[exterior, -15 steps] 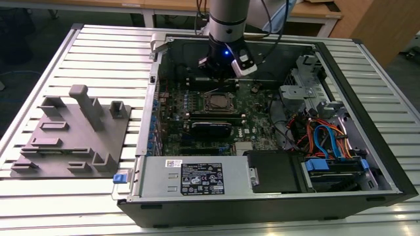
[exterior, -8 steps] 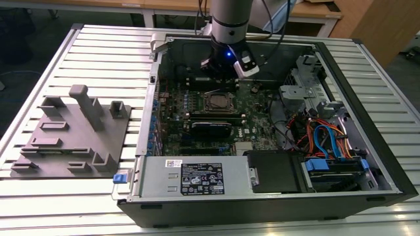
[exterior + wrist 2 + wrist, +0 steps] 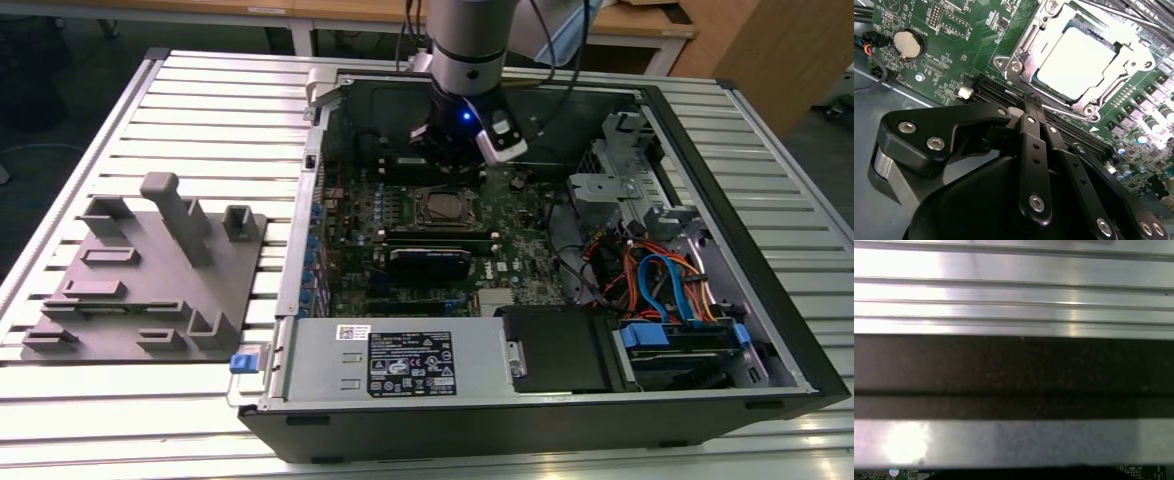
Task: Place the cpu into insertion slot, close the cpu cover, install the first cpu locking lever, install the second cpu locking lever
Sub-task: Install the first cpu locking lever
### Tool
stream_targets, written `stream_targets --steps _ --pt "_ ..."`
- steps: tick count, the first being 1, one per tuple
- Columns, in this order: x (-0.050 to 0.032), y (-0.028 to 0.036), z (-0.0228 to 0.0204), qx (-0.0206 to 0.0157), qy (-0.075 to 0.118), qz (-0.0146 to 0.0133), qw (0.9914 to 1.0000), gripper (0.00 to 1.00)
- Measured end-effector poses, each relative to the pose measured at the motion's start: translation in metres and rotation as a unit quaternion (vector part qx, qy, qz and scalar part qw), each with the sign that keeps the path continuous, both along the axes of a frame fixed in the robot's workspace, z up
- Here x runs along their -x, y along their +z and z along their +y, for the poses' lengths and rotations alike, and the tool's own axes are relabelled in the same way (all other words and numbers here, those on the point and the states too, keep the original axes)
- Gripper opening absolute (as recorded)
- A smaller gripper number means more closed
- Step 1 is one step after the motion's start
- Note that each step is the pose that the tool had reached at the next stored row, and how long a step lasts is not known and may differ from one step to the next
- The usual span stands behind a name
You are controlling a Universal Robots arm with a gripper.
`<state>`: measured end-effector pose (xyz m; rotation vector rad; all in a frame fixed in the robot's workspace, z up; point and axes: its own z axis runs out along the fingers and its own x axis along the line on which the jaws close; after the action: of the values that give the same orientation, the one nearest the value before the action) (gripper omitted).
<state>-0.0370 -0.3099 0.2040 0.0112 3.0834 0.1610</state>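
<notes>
CPU (image 3: 1076,62), dull silvery and square, is sitting in the insertion slot (image 3: 1050,46) on the green motherboard (image 3: 944,35), just beyond the tips of the claw (image 3: 1031,102) in the second wrist view. The cpu cover (image 3: 1026,42), a thin metal frame with a large window, is lying around the chip, its rim showing on all sides. A thin wire locking lever (image 3: 1064,111) is running along the socket edge nearest the claw, between the fingertips and the chip.

The claw is showing its black fingers (image 3: 1029,150) pressed together with no gap at the tips and nothing gripped between them. The tips are hovering over the long black memory slots (image 3: 1004,95) that run just on the claw's side of the socket. A round coin battery (image 3: 906,44) is sitting in its holder on the board, well off to the side of the claw.

In the exterior view, the open computer case (image 3: 747,330) is lying on the slatted metal table (image 3: 200,110) and is holding the motherboard, a grey power supply (image 3: 400,362), a black drive bay (image 3: 567,348) and bundled blue and orange cables (image 3: 667,285). The arm is reaching down into the case, with the socket (image 3: 441,207) just in front of it. A grey fixture block (image 3: 147,270) is standing on the table outside the case, well away from the claw.
</notes>
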Motion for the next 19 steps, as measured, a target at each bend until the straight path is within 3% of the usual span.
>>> stream_targets --steps 19 --pt "-0.0025 -0.0044 0.0002 0.0000 0.000 0.0000 1.00000 0.10"
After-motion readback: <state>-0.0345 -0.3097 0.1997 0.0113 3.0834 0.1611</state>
